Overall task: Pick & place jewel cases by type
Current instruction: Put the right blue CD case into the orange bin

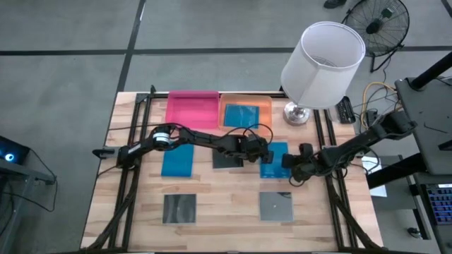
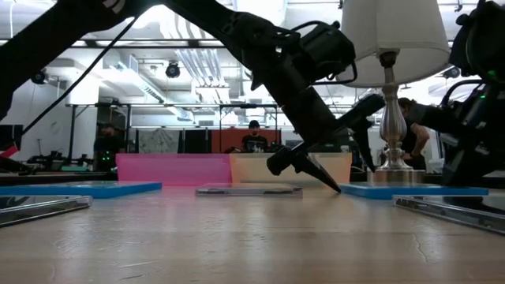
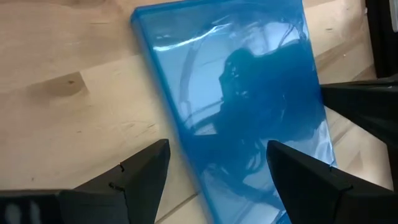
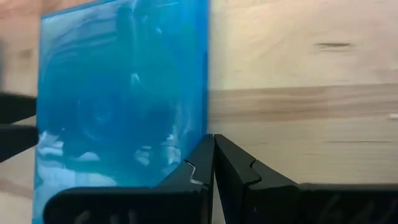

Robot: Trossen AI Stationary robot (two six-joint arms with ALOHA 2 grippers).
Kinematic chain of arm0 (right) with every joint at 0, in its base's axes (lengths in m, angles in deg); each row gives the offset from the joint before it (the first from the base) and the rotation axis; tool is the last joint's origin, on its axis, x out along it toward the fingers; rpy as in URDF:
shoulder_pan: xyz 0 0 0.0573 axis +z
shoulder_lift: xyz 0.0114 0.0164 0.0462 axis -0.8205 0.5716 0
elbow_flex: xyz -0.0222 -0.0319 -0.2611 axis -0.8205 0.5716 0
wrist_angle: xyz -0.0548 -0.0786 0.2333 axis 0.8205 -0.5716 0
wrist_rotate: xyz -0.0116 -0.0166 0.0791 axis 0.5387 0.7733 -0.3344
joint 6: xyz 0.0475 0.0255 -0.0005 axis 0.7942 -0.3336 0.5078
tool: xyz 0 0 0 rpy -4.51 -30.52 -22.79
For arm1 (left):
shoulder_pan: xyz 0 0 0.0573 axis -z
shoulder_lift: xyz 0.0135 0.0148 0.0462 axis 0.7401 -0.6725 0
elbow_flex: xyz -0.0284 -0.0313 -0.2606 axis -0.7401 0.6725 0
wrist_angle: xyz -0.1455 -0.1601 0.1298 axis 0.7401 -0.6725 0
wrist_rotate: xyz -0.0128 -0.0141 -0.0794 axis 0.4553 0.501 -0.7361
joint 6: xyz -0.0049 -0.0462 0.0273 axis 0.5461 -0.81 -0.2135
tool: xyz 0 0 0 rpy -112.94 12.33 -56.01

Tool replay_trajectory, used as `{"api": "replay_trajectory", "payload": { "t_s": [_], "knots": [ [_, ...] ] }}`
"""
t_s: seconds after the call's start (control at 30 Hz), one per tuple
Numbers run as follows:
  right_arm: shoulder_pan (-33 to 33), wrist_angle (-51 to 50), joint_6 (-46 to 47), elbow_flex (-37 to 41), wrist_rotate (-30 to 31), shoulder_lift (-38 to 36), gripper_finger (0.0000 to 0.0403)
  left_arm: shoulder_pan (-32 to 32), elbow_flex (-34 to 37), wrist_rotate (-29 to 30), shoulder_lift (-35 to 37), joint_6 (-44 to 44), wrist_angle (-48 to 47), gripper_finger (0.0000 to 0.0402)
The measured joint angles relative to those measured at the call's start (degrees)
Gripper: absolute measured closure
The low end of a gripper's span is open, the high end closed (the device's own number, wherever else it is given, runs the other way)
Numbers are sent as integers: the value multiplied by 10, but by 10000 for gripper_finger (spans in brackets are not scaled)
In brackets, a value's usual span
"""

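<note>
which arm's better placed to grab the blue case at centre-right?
Left, probably. The left gripper is open, fingers straddling the bright blue rectangular plastic jewel case. The right gripper is shut, at that case's edge on the wooden table.

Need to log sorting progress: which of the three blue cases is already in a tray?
The blue case in the orange tray at the table's far edge. The other two lie on bare wood: one left of centre, one between the two pincers.
</note>
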Motion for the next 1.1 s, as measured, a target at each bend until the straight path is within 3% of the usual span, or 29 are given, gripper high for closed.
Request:
{"api": "replay_trajectory", "payload": {
  "t_s": [0.17, 0.57, 1.1],
  "knots": [
    [-6, 57, -47, 1, -2, 23, 395, 1, 2, 7, 0, -1, 2, 145],
    [-7, 58, -31, 0, -3, 28, 395, 2, -7, -3, 1, 3, 6, 144],
    [-7, 48, -33, 0, -7, 20, 394, 14, -7, -32, 57, 18, -13, 144]
  ]
}}
